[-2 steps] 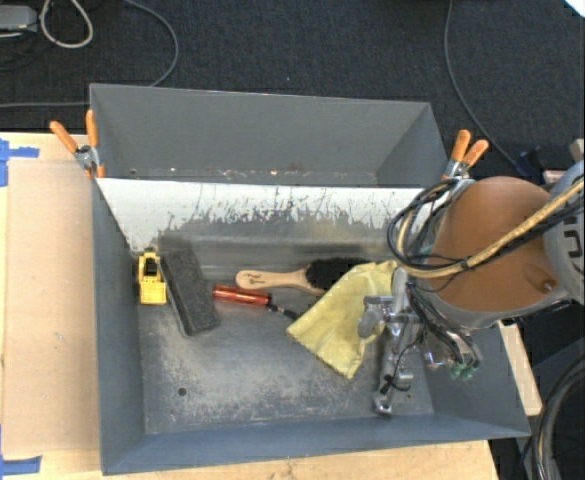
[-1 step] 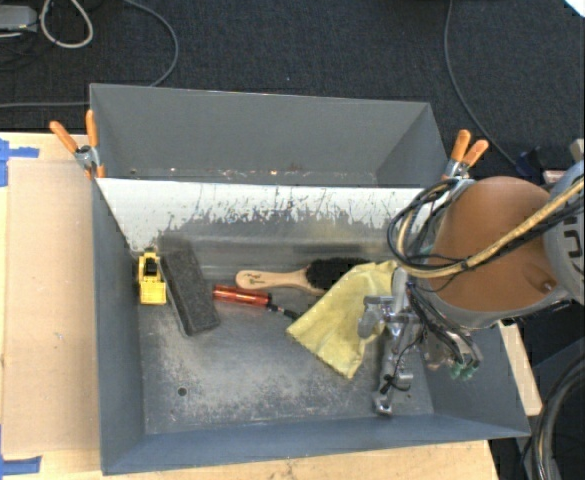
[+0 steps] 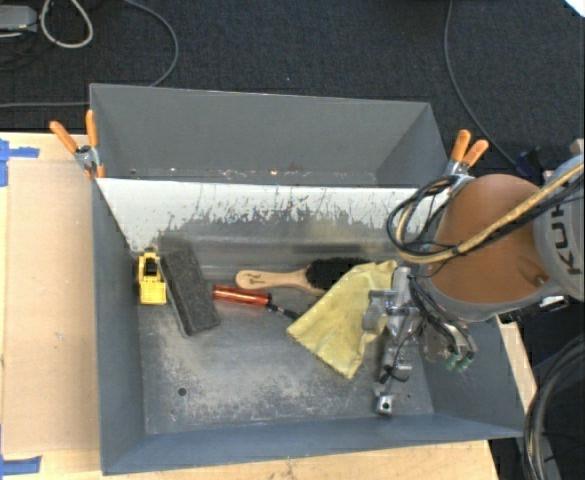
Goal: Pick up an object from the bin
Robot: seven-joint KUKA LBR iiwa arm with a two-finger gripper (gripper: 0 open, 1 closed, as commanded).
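My gripper [image 3: 388, 380] hangs low in the bin's front right part, its fingers pointing down at the floor just right of a crumpled yellow cloth [image 3: 344, 316]. Nothing shows between the fingers, which stand wide apart. A wooden-handled brush with black bristles [image 3: 294, 278] lies behind the cloth, its bristle end partly under it. A red-handled screwdriver [image 3: 247, 298] lies beside the brush, its tip toward the cloth.
A dark grey block [image 3: 190, 289] and a small yellow tape measure [image 3: 151, 279] lie at the left near the back wall. The arm with its orange cover and cables reaches over the bin's right rim. Bare floor stretches along the front left.
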